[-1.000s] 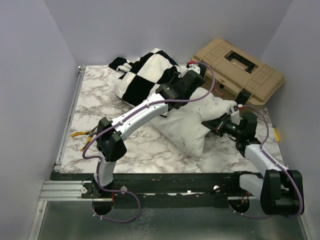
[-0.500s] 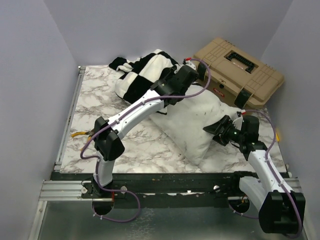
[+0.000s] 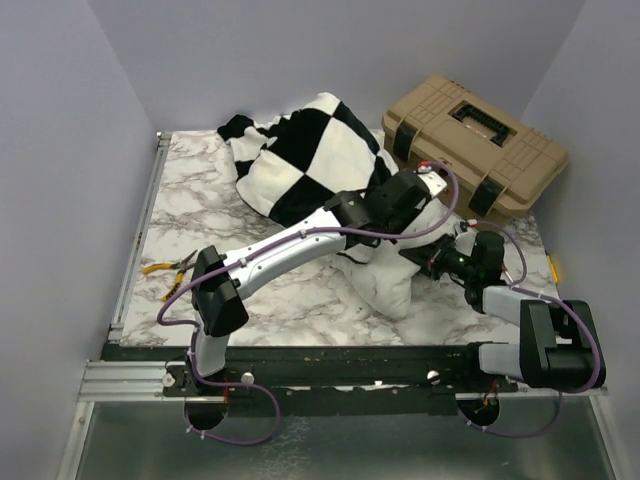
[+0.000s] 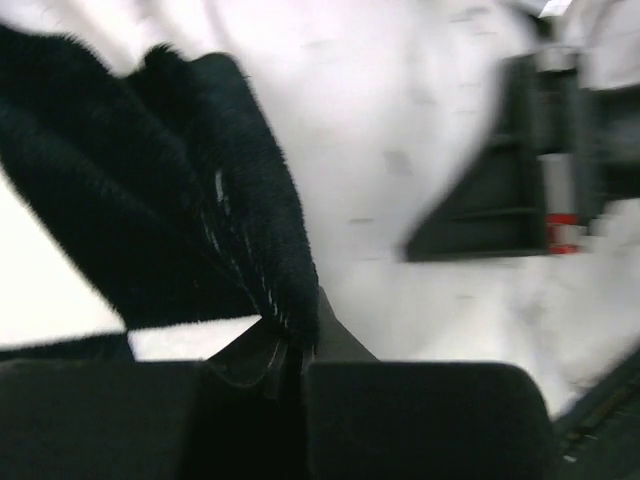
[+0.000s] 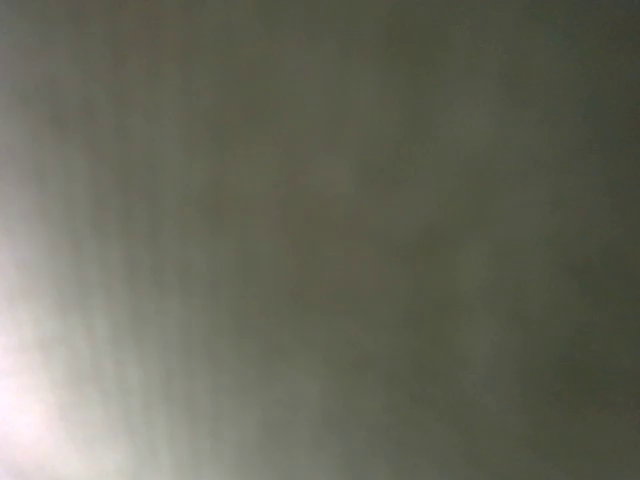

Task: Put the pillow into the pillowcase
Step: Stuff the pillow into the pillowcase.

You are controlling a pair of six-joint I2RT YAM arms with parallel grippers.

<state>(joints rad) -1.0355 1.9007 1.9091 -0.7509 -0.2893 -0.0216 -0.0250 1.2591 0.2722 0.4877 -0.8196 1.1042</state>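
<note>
The black-and-white checked pillowcase (image 3: 300, 160) lies bunched at the back middle, with its near edge drawn over the white pillow (image 3: 385, 285). Only the pillow's near end shows. My left gripper (image 3: 400, 225) is shut on the pillowcase's black edge (image 4: 230, 230), above the pillow (image 4: 400, 120); its jaws (image 4: 295, 350) pinch the fabric. My right gripper (image 3: 435, 262) sits low at the pillow's right side, pressed against it, and shows as a dark shape in the left wrist view (image 4: 500, 190). The right wrist view is a grey blur, so its jaws are hidden.
A tan tool case (image 3: 470, 140) stands at the back right, close behind both grippers. Yellow-handled pliers (image 3: 165, 268) lie at the left edge of the marble table (image 3: 190, 210). Walls close in on the left, back and right.
My left gripper has pulled the pillowcase edge toward the near right, over more of the pillow. My right arm has dropped lower.
</note>
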